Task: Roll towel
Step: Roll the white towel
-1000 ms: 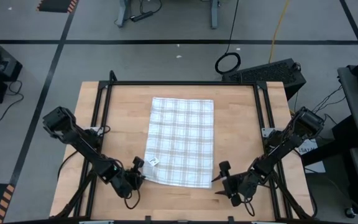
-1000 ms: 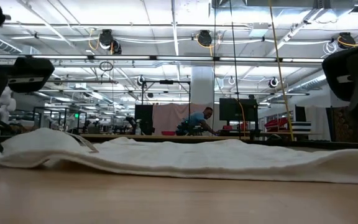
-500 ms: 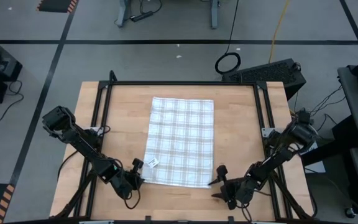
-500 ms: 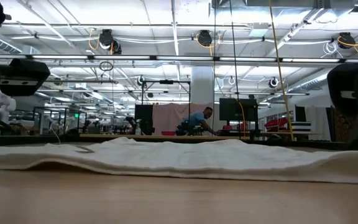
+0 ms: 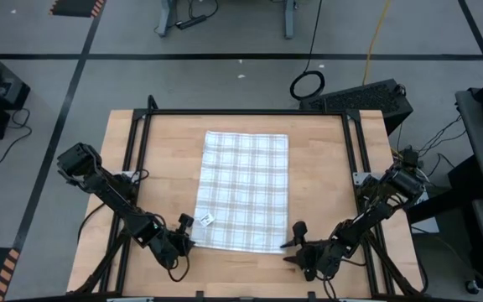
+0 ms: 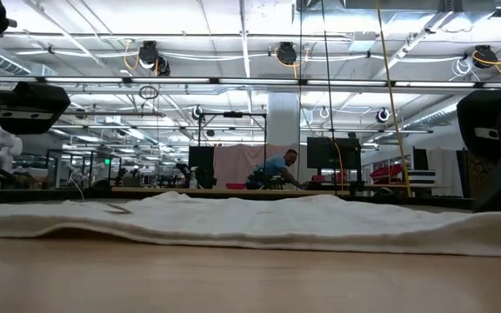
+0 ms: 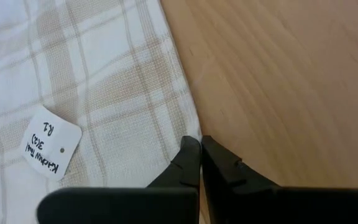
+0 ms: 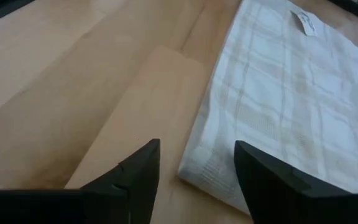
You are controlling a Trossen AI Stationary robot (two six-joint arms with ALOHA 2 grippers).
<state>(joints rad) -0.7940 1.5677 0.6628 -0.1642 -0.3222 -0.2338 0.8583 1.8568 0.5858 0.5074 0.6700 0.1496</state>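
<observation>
The white plaid towel (image 5: 243, 191) lies spread flat on the wooden table (image 5: 153, 168), its small tag (image 7: 50, 142) near the near-left corner. My left gripper (image 7: 199, 144) is shut, its tips at the towel's left edge (image 7: 188, 112) beside that corner. My right gripper (image 8: 194, 165) is open and low at the near-right corner (image 8: 188, 171). There one finger (image 8: 138, 171) stands over bare wood and the other (image 8: 260, 171) over the cloth. In the high view the left gripper (image 5: 189, 238) and the right gripper (image 5: 294, 243) flank the towel's near edge. My left gripper's shut fingertips (image 7: 191, 152) stand right at the towel's left edge, close to the near-left corner, slanting down from the near-left. Whether they touch or hold the cloth cannot be told. My right gripper shows no touch on the towel.
A black frame (image 5: 241, 111) runs along the table's far edge and down both sides. Bare wood lies left (image 5: 162, 193) and right (image 5: 321, 184) of the towel. A person (image 6: 277, 167) shows far off in the room behind.
My right gripper has sunk toward the table at the towel's near-right corner and rolled a little. The towel's near-left part, raised a second ago, now lies flat on the table. The rest of the towel has stayed where it was.
</observation>
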